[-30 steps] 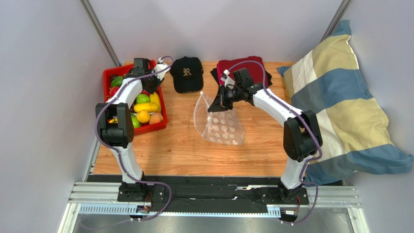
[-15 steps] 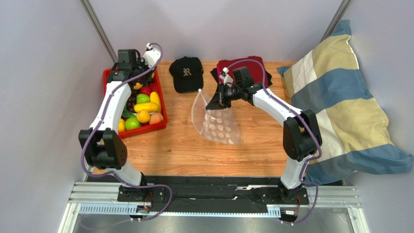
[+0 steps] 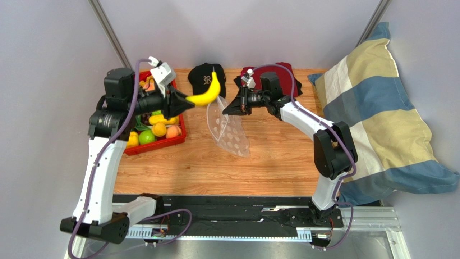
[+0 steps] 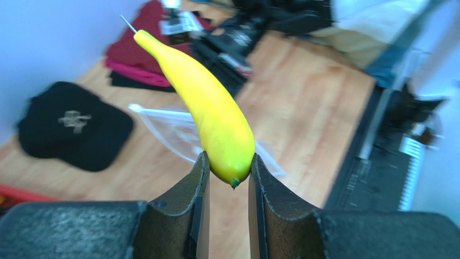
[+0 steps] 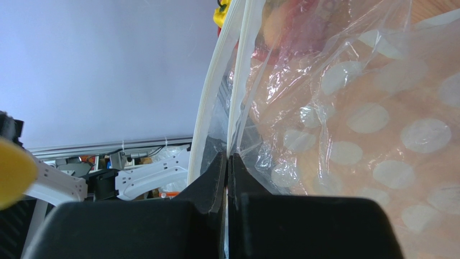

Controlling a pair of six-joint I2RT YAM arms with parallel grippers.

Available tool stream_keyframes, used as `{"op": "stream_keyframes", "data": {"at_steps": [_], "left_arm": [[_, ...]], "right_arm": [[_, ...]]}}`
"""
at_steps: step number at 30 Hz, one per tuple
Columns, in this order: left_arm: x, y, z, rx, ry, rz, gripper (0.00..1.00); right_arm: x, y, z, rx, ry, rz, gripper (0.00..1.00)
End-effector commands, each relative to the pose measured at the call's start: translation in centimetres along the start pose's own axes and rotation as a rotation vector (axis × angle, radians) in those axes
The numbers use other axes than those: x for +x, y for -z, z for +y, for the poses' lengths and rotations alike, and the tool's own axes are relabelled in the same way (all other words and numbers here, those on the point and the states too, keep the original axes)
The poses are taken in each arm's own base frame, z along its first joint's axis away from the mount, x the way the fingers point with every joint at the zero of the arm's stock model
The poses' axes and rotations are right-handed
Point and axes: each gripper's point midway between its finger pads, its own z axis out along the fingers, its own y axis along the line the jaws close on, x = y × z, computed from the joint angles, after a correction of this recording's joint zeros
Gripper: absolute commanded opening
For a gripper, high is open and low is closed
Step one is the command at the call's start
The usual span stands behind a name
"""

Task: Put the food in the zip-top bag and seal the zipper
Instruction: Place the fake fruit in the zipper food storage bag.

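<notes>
Banana (image 4: 215,110) base between left end effector (image 4: 225,174)

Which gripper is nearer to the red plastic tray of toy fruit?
Left. The left gripper, shut on the yellow toy banana, is just beside the red plastic tray's right edge; the right gripper is farther right, clamping the clear dotted zip-top bag.

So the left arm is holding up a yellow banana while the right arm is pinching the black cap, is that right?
Not quite. The right jaws are pinching the edge of the zip-top bag, not the black cap, which lies apart from them; the right wrist view shows it. The left jaws do hold the yellow banana.
</notes>
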Motion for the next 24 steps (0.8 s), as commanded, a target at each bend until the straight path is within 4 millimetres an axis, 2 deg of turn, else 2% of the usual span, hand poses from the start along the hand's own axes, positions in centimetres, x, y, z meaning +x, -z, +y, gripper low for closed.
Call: {"op": "stream_keyframes", "data": {"at_steps": [1,3,7,11,14,16,20,24], "left_arm": [[2.7,-0.4,-4.0,0.165,0.192,0.05,0.0],[4.0,-0.6,-4.5,0.187,0.236,0.084,0.0],[7.4,-1.2,-4.1,0.148,0.26,0.177,0.0],[9.6,-1.1,-1.9,0.012,0.255,0.267,0.0],[10.2,-1.0,-0.7,-0.055,0.257,0.299,0.0],[10.5,-1.3,-0.8,-0.04,0.259,0.314,0.0],[10.6,-3.0,-1.1,-0.013,0.224,0.333,0.0],[9.4,-4.9,-0.7,-0.005,0.177,0.301,0.0]], "right_arm": [[-0.9,0.4,2.8,-0.088,0.066,-0.022,0.0],[-0.9,0.7,3.5,-0.097,0.083,-0.029,0.0],[-0.9,1.3,4.5,-0.104,0.121,-0.05,0.0],[-0.9,1.6,4.5,-0.083,0.138,-0.078,0.0],[-0.8,1.7,4.5,-0.088,0.133,-0.082,0.0],[-0.7,1.5,4.6,-0.101,0.118,-0.076,0.0],[-0.4,1.0,5.6,-0.146,0.087,-0.046,0.0],[0.1,0.5,5.8,-0.178,0.04,-0.015,0.0]]}}
